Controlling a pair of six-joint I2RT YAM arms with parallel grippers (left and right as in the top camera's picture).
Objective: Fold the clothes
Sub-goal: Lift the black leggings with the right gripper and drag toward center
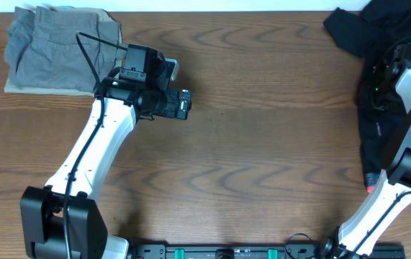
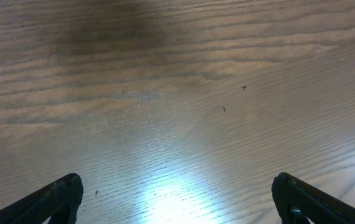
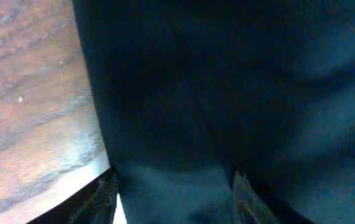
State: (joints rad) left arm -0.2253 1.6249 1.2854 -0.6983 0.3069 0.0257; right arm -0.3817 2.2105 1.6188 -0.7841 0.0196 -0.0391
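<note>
Overhead: black garment (image 1: pixel 356 32) lies along table (image 1: pixel 263 144) right edge.

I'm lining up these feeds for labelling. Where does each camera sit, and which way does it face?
Overhead: fixed above the table, looking straight down; left arm and right arm show.
Left wrist: on the left arm, looking down at bare wood; the left gripper stands wide open at the bottom corners.
Right wrist: on the right arm, close over the black garment; the right gripper shows at the bottom edge.
Shared: overhead and right wrist both show the black garment.
</note>
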